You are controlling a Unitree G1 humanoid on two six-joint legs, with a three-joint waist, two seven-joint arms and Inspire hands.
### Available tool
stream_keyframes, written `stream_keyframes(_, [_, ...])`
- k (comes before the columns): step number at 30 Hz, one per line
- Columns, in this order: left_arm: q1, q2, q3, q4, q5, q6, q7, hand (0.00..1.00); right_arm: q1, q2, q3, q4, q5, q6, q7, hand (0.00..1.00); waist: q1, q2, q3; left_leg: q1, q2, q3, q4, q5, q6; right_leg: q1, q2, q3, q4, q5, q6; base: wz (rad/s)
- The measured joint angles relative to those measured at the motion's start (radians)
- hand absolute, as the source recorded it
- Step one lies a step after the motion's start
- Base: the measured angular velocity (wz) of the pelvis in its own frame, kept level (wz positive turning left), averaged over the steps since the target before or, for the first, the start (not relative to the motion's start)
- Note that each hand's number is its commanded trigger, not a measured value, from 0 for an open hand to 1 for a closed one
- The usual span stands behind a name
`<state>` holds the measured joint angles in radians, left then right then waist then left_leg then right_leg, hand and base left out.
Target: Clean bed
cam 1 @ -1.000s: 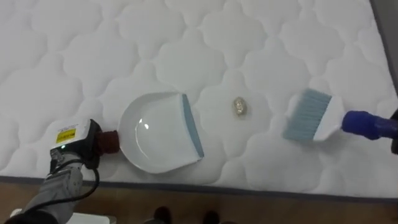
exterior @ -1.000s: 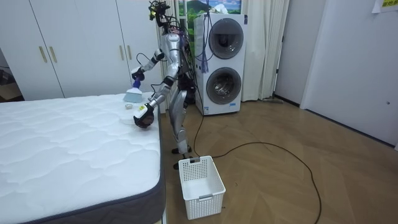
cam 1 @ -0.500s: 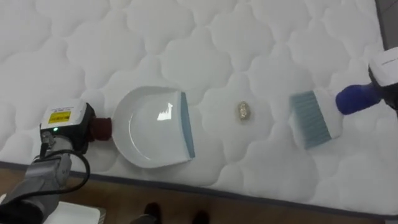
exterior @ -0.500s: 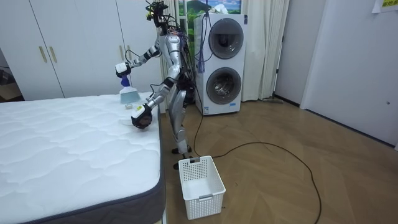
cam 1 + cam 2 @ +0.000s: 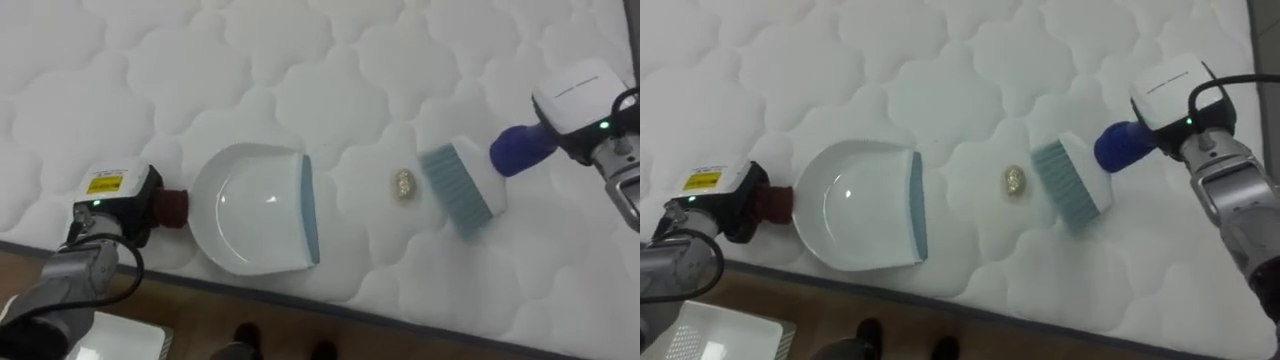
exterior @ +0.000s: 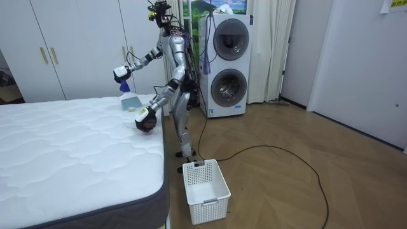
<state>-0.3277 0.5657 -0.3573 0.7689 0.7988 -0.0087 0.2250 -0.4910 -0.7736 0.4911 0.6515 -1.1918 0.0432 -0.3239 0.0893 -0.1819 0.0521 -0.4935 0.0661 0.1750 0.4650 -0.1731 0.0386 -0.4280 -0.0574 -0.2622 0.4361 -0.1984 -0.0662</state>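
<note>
The left robot hand [image 5: 108,200] is clenched on the dark red handle of a white dustpan [image 5: 255,210], which lies flat on the quilted bed [image 5: 150,80] with its blue-grey lip turned away from that hand. The right robot hand [image 5: 585,98] grasps the blue handle of a brush [image 5: 462,187], bristles down on the mattress. A small crumpled scrap [image 5: 404,184] lies between the two robot hands, just beside the bristles and near the dustpan's lip.
</note>
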Motion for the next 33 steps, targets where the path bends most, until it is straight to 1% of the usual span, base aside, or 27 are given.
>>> stream_keyframes(5, [0.000,0.000,0.000,-0.003,0.001,0.001,0.000,1.00,-0.001,0.038,-0.001,0.000,0.059,0.000,0.004,1.00,-0.002,0.003,0.0017,0.000,0.003,0.001,0.000,-0.008,-0.002,-0.004,0.001,-0.001,0.006,0.000,0.000,0.00])
stream_keyframes(6, [0.000,0.001,0.000,-0.007,0.001,0.001,0.000,1.00,-0.001,0.042,-0.001,-0.003,0.084,0.000,0.009,1.00,-0.003,0.004,0.0031,-0.002,0.005,0.001,0.002,-0.010,-0.001,-0.005,0.001,-0.006,0.010,0.000,0.000,0.00])
stream_keyframes(8, [0.001,0.001,0.000,-0.016,0.001,0.002,0.000,1.00,-0.001,0.043,-0.001,-0.005,0.123,-0.001,0.022,1.00,-0.001,0.005,0.0034,-0.004,0.007,0.001,0.005,-0.012,-0.001,-0.006,-0.001,-0.016,0.010,0.000,0.000,0.00])
stream_keyframes(9, [0.002,0.002,0.000,-0.026,0.003,0.003,0.000,1.00,-0.001,0.044,-0.001,-0.006,0.146,-0.002,0.029,1.00,0.000,0.005,0.0037,-0.004,0.007,0.002,0.005,-0.013,-0.001,-0.007,0.000,-0.015,0.010,0.000,0.000,-0.05])
stream_keyframes(11, [0.002,0.002,0.000,-0.034,0.018,0.005,0.001,1.00,-0.001,0.051,-0.001,-0.013,0.174,0.001,0.043,1.00,0.001,0.009,0.0059,-0.004,0.009,0.003,0.008,-0.015,-0.002,-0.008,0.002,-0.012,0.010,0.000,-0.001,-0.05])
stream_keyframes(13, [0.002,0.002,-0.001,-0.035,0.023,0.011,0.001,1.00,-0.001,0.071,-0.001,-0.022,0.201,0.000,0.045,1.00,-0.003,0.020,0.0094,-0.006,0.010,0.003,0.012,-0.016,-0.003,-0.009,0.004,-0.010,0.011,0.001,-0.001,-0.04])
stream_keyframes(17, [0.002,-0.003,-0.016,-0.035,0.020,0.015,0.004,1.00,-0.001,0.082,-0.001,-0.044,0.254,0.001,0.056,1.00,-0.004,0.045,0.0067,-0.008,0.011,0.003,0.013,-0.016,-0.003,-0.011,0.004,-0.009,0.013,0.001,-0.001,0.00])
stream_keyframes(19, [0.002,-0.006,-0.020,-0.035,0.020,0.016,0.007,1.00,-0.001,0.091,-0.001,-0.044,0.269,0.001,0.063,1.00,-0.004,0.055,0.0070,-0.007,0.011,0.003,0.013,-0.016,-0.004,-0.010,0.005,-0.008,0.013,0.001,-0.001,0.00])
stream_keyframes(20, [0.003,-0.007,-0.020,-0.035,0.020,0.018,0.007,1.00,-0.001,0.105,-0.004,-0.044,0.284,0.001,0.070,1.00,-0.005,0.061,0.0063,-0.007,0.011,0.003,0.013,-0.016,-0.004,-0.010,0.005,-0.008,0.013,0.001,-0.001,0.00])
stream_keyframes(22, [0.003,-0.009,-0.019,-0.035,0.020,0.023,0.007,1.00,-0.001,0.119,-0.005,-0.047,0.298,0.000,0.086,1.00,-0.011,0.073,0.0065,-0.008,0.010,0.003,0.013,-0.016,-0.004,-0.011,0.004,-0.008,0.013,0.001,-0.001,0.00])
stream_keyframes(24, [0.003,-0.011,-0.020,-0.035,0.020,0.028,0.007,1.00,-0.001,0.128,-0.005,-0.047,0.324,0.000,0.096,1.00,-0.014,0.079,0.0065,-0.008,0.010,0.003,0.013,-0.016,-0.004,-0.011,0.004,-0.008,0.014,0.001,-0.001,0.00])
stream_keyframes(27, [0.005,-0.023,-0.020,-0.034,0.019,0.040,0.007,1.00,-0.001,0.131,-0.005,-0.047,0.359,0.001,0.117,1.00,-0.015,0.090,0.0038,-0.007,0.010,0.003,0.013,-0.016,-0.004,-0.011,0.004,-0.007,0.015,0.001,-0.001,0.00])
stream_keyframes(30, [0.014,-0.032,-0.019,-0.036,0.019,0.051,0.007,1.00,0.000,0.139,-0.005,-0.047,0.406,0.003,0.134,1.00,-0.010,0.093,0.0030,0.000,0.012,0.009,0.014,-0.016,-0.004,-0.011,0.004,0.001,0.021,0.001,-0.001,-0.06])
stream_keyframes(33, [0.023,-0.045,-0.016,-0.042,0.020,0.055,0.006,1.00,0.002,0.152,-0.005,-0.055,0.451,0.005,0.169,1.00,-0.002,0.098,-0.0001,0.002,0.011,0.014,0.013,-0.016,-0.003,-0.013,0.004,0.009,0.023,0.001,-0.001,-0.05])
